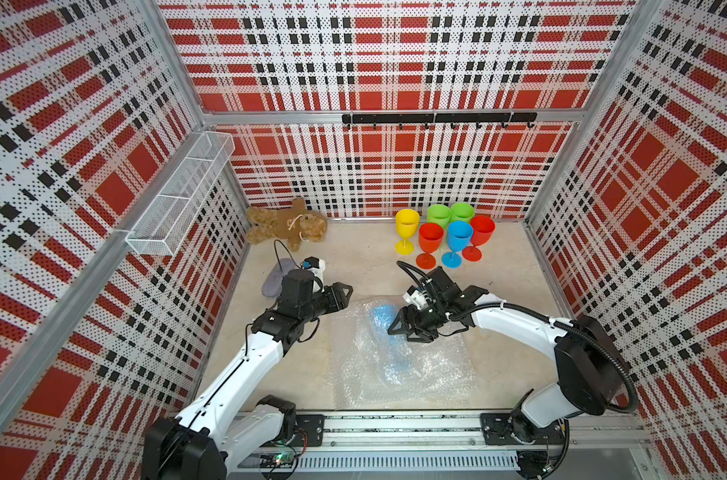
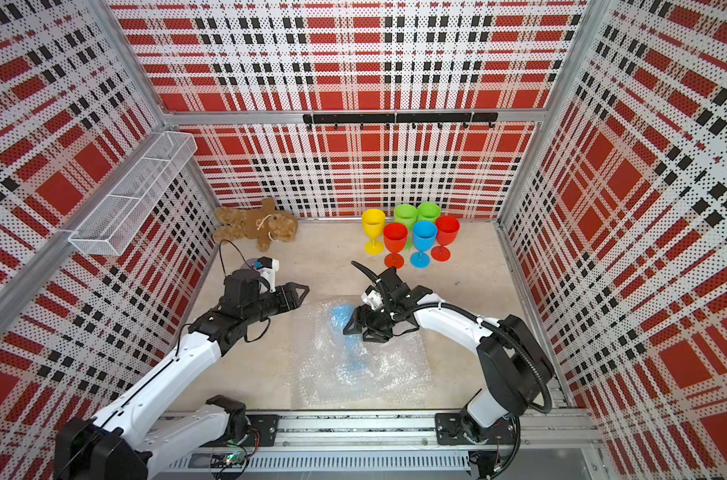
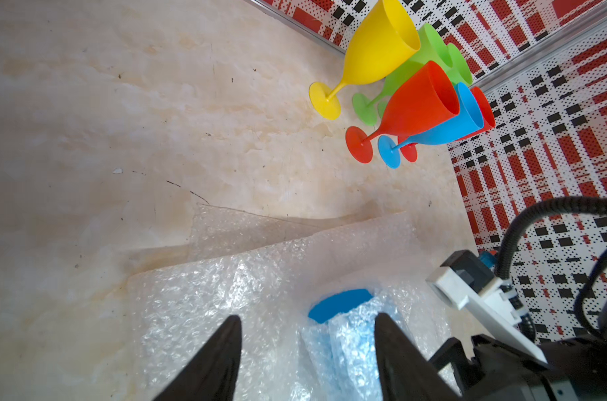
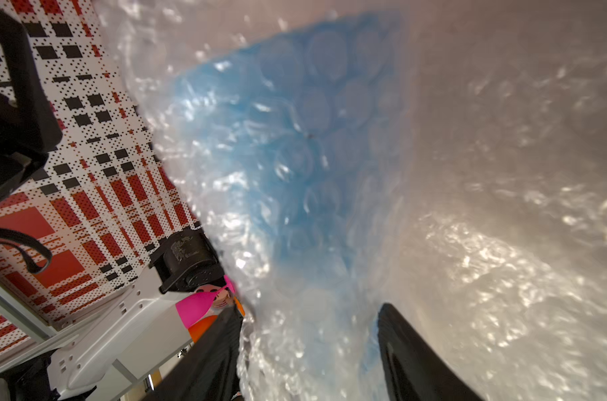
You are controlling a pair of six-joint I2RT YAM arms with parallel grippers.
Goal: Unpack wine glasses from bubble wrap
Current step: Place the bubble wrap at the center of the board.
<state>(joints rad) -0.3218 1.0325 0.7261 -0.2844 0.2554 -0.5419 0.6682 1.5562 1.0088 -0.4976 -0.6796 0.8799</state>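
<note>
Six unwrapped wine glasses stand at the back right: yellow, two green, two red and one blue. Another blue wine glass lies on its side inside the bubble wrap at the middle front, its mouth showing in the left wrist view. My right gripper is open, with its fingers astride the wrapped glass and wrap filling the gap. My left gripper hovers open over the sheet's far left corner, holding nothing.
A brown teddy bear lies at the back left. A grey oblong case sits under the left arm. A white wire basket hangs on the left wall and a black hook rail on the back wall.
</note>
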